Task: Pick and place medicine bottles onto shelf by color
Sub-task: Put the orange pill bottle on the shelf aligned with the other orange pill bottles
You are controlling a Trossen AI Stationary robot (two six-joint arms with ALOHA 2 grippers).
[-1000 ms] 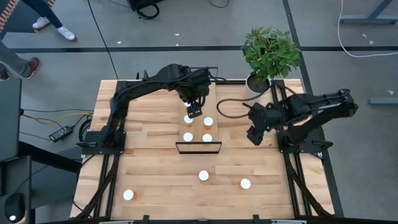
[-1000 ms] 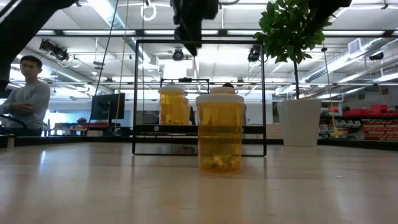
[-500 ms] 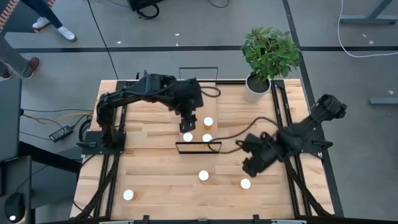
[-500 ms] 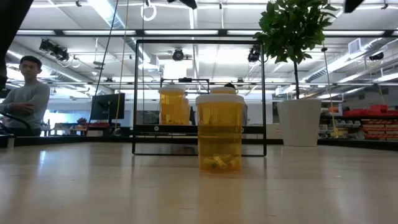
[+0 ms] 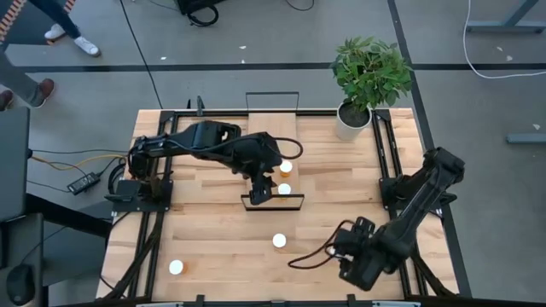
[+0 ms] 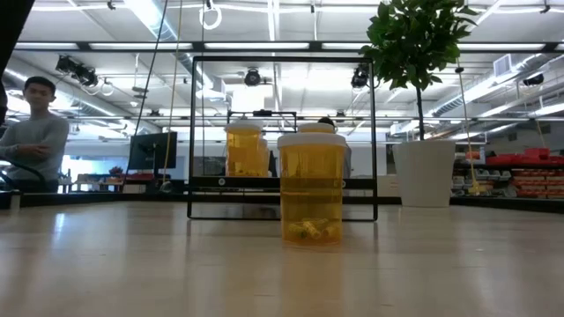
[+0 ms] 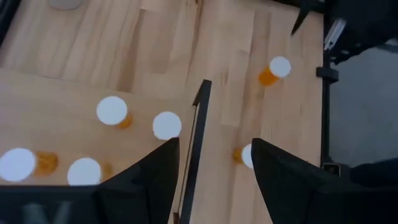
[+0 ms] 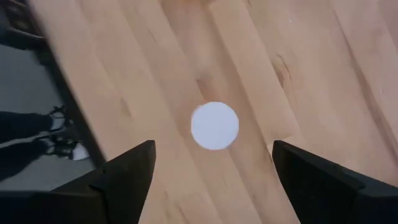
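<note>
Behind the bench's black-framed shelf (image 5: 272, 202) five bottles cluster, but you've three loose: right tool (image 8: 211, 171) hangs spread over one cap (image 8: 214, 126), left tool (image 7: 211, 171) spread, empty.

We see the shelf (image 5: 273, 202) at mid-table, a narrow black-framed strip. Upright white-capped medicine bottles (image 5: 285, 167) cluster just beyond it, with one (image 5: 279, 241) nearer centre, one (image 5: 176, 267) near-left, and another (image 8: 214, 126) showing only its cap.

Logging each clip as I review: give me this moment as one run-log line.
left gripper: open, empty, above shelf | right gripper: open, above white-capped bottle near table front | holding: nothing
</note>
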